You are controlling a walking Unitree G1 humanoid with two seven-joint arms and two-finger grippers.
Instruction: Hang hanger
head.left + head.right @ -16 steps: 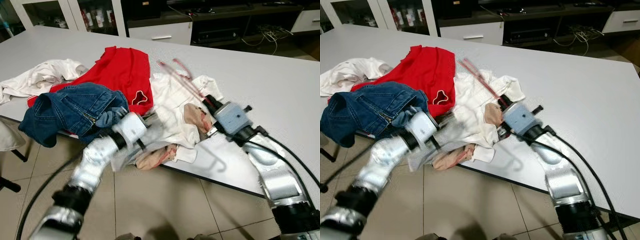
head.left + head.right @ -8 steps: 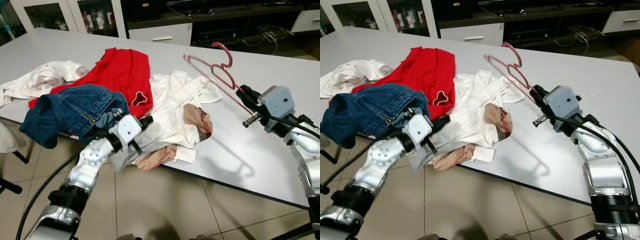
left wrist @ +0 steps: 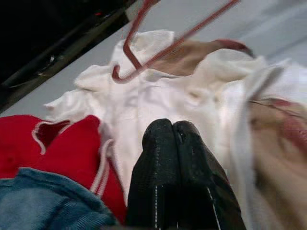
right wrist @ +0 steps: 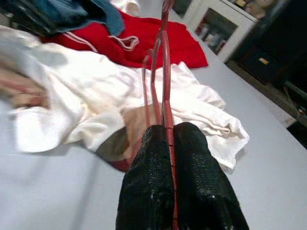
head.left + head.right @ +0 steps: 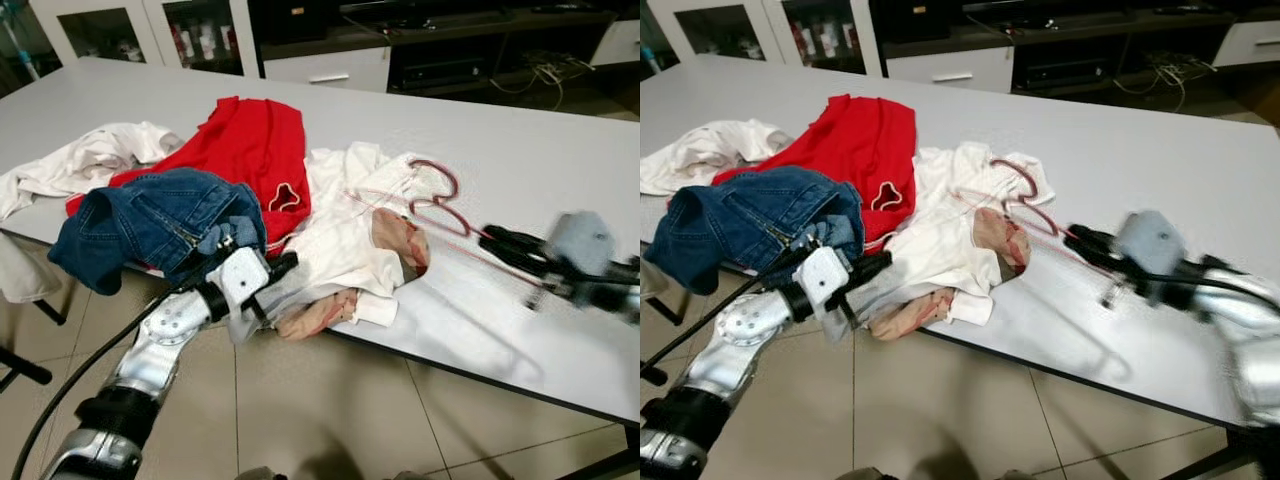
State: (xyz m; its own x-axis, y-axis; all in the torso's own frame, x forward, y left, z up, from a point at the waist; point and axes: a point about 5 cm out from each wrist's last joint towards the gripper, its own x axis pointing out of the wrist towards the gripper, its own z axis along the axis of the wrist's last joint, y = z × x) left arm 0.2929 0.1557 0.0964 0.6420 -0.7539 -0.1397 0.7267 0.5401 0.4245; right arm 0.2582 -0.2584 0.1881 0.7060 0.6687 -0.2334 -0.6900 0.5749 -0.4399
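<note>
A thin red wire hanger is clamped between the fingers of my right gripper, which is shut on it. The hanger reaches low over a crumpled white garment on the grey table. Its hook sits above the cloth. The right gripper is blurred, over the table to the right of the garment. My left gripper is shut at the table's front edge, its fingertips pressed together against the near side of the white garment.
A red shirt and blue jeans lie left of the white garment, with another white cloth farther left. Bare tabletop stretches to the right and back. Cabinets stand behind the table, and tiled floor lies below its edge.
The right gripper lifted the hanger off the garment, then swung right and lowered it, so the hanger now lies low over the white cloth. The left gripper moved a little down and to the left.
</note>
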